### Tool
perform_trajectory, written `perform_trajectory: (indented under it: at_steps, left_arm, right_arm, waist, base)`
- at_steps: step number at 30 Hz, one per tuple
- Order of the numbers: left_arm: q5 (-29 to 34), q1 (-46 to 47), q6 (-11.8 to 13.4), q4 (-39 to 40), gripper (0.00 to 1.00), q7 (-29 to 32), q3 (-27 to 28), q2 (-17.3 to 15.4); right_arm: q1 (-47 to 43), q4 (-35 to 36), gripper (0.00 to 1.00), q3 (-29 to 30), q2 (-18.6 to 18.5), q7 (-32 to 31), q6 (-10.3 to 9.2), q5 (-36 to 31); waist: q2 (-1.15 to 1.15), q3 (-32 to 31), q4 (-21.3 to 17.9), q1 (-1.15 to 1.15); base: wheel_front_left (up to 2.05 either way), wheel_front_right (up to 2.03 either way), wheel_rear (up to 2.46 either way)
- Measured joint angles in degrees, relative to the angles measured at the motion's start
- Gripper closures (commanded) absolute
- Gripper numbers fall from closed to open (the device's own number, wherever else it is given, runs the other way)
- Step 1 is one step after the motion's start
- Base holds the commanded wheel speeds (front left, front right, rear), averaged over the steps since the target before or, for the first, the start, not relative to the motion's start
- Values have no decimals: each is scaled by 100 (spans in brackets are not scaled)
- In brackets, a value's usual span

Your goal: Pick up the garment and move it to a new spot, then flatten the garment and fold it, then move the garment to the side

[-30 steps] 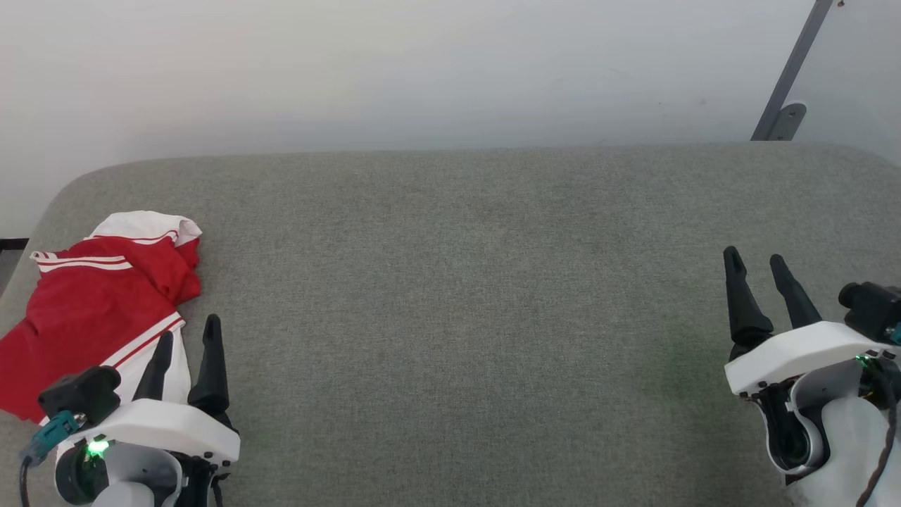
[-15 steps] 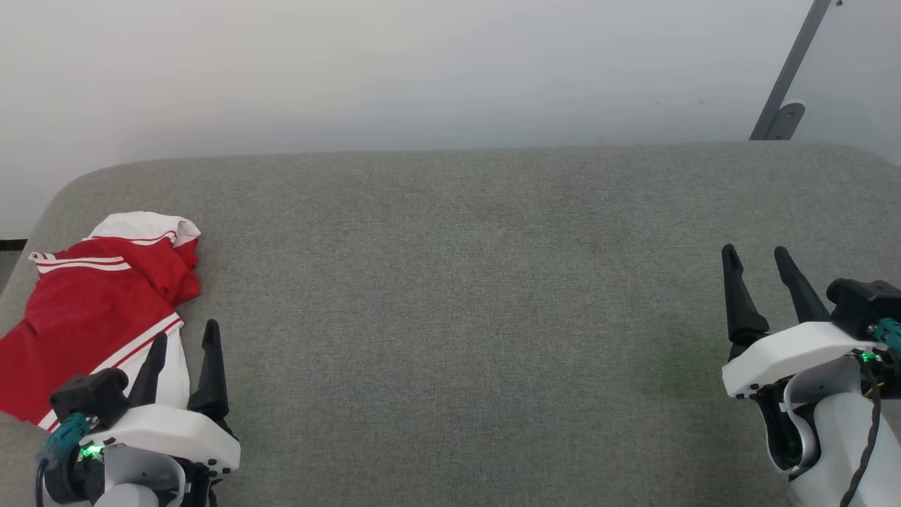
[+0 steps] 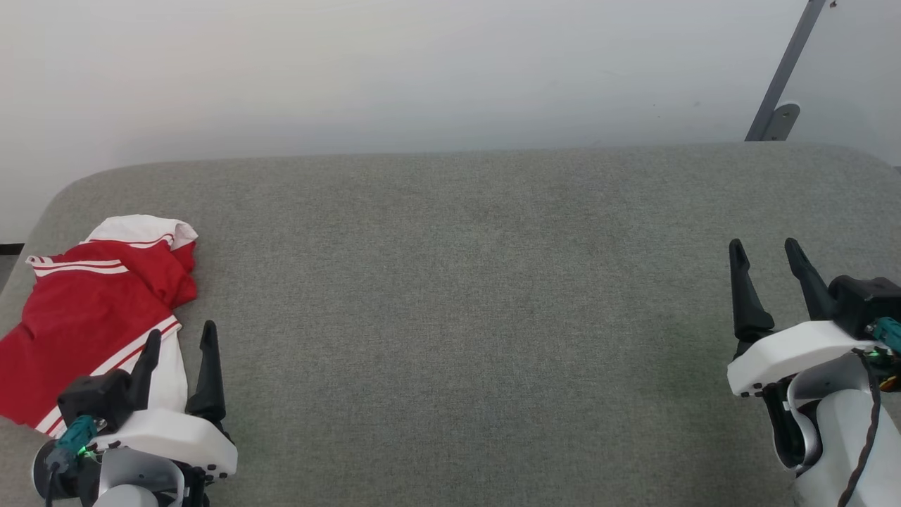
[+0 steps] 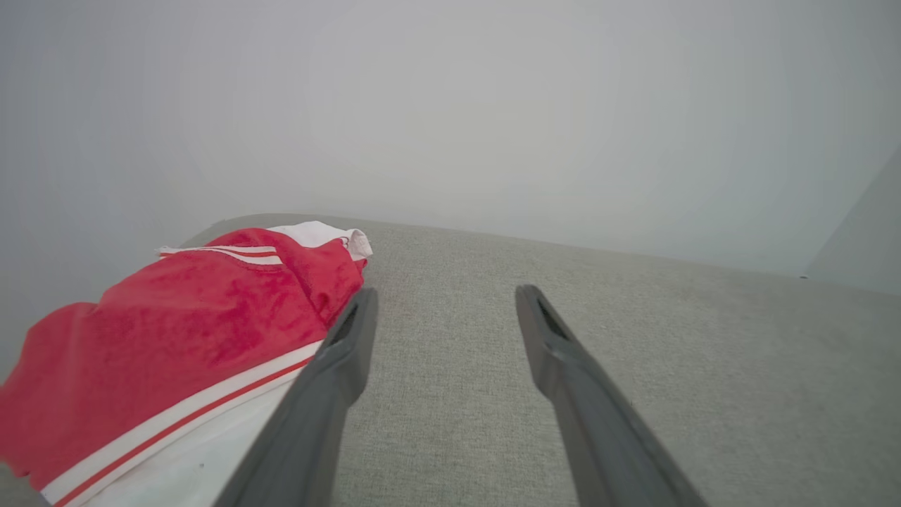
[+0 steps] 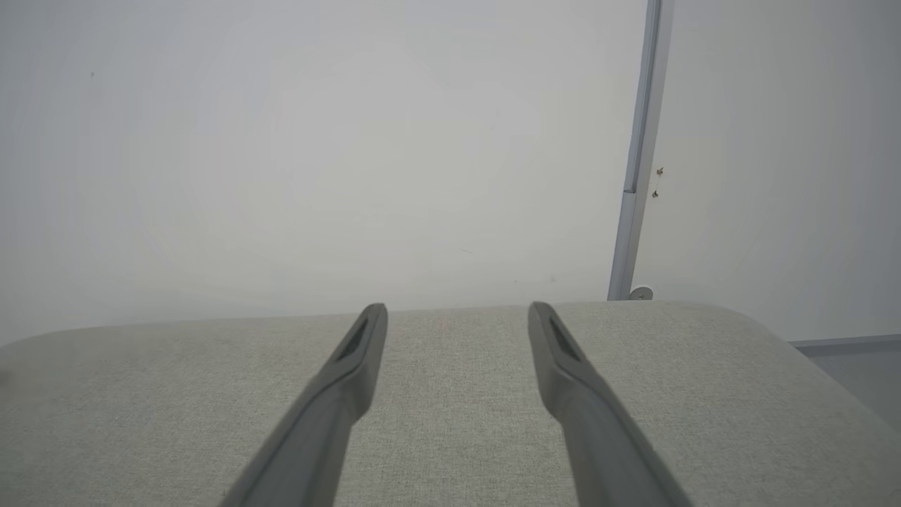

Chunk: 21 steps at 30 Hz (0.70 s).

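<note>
The garment (image 3: 84, 317), bright red with white sleeves and striped trim, lies bunched at the left end of the grey padded surface (image 3: 464, 296). In the left wrist view the garment (image 4: 176, 338) sits left of the fingers, its white sleeve under the left finger. My left gripper (image 3: 181, 334) hovers open at the garment's near right edge, nothing between its fingers. My right gripper (image 3: 766, 248) stands open and empty far to the right, above bare fabric. From the right wrist camera my right gripper (image 5: 457, 310) points toward the far edge and the wall.
The grey padded surface (image 5: 450, 422) has rounded corners and ends at a pale wall. A grey metal bar (image 3: 783, 77) leans against the wall at the back right. A wide stretch of bare fabric lies between my two grippers.
My left gripper has turned slightly in place beside the garment. My right gripper has shifted a little to the right. The garment lies as before.
</note>
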<state>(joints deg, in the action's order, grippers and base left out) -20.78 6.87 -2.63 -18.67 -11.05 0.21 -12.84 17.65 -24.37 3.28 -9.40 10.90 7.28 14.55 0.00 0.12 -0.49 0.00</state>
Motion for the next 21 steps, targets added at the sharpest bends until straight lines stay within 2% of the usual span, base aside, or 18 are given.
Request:
perform_trajectory:
  at_steps: [21]
  left_arm:
    - [806,142,-225,-190,0,-253,265,142]
  right_arm:
    - [77,41,0,-110,-46,250,4,-403]
  waist:
    - [0,10,128,0]
  base:
    - [0,0,0]
